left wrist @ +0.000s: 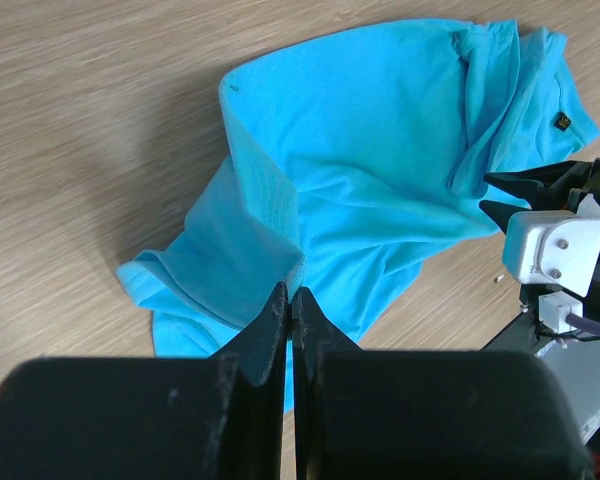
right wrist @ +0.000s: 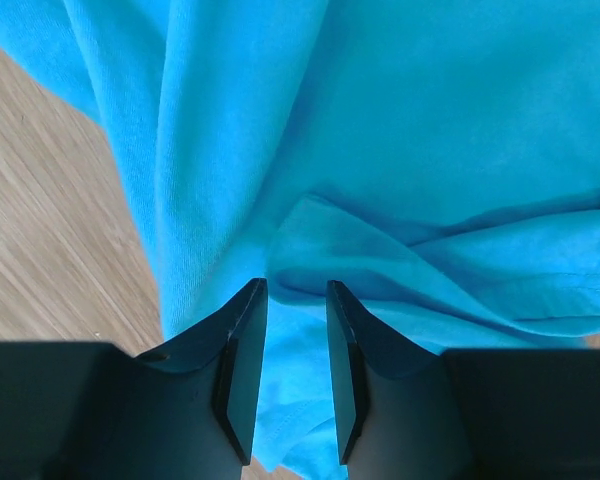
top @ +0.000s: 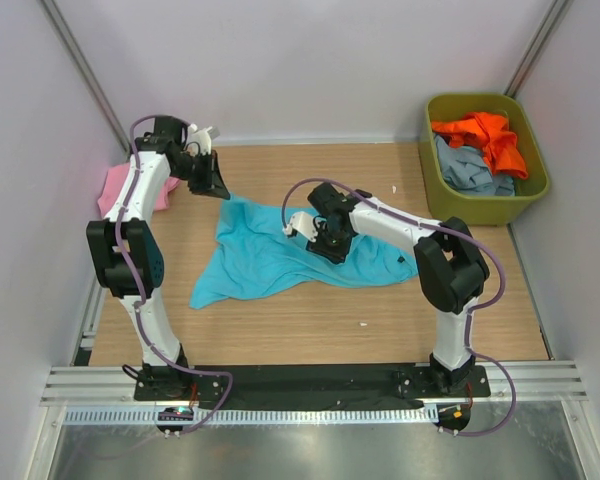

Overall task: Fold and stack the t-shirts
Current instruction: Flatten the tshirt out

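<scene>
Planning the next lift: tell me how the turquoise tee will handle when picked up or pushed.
The tee will likely drape limply: it lies in soft folds. Probably light, since the cloth looks thin. Pushed, it would likely bunch on the wooden table rather than slide whole.

My left arm stretched far forward, left gripper tilted down, jaws pressed together, my right arm folded inward, right gripper pointing down, jaws slightly parted

Robot lab test cell: white panel walls, aluminium frame rails, wood-grain tabletop, black mounting plate, cable duct.
</scene>
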Controlling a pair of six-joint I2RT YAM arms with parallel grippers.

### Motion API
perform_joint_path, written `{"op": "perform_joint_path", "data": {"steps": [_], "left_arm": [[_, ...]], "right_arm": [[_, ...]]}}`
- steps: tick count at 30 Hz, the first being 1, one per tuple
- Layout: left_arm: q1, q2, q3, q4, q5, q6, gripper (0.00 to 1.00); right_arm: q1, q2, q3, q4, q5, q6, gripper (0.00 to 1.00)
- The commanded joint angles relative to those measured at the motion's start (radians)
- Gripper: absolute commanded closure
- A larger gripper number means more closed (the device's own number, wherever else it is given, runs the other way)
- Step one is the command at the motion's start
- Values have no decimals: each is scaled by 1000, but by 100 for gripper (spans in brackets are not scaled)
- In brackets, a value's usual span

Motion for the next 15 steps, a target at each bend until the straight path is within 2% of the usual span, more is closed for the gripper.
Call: {"op": "perform_joint_path", "data": {"steps": [1, 15], "left_arm": [[1, -35, 8, 30, 1, -3, 100], [1, -38, 3, 33, -11, -3, 100]], "right_arm": [[7, -40, -6, -20, 11, -20, 64], [12, -15, -26, -14, 31, -44, 63]]}}
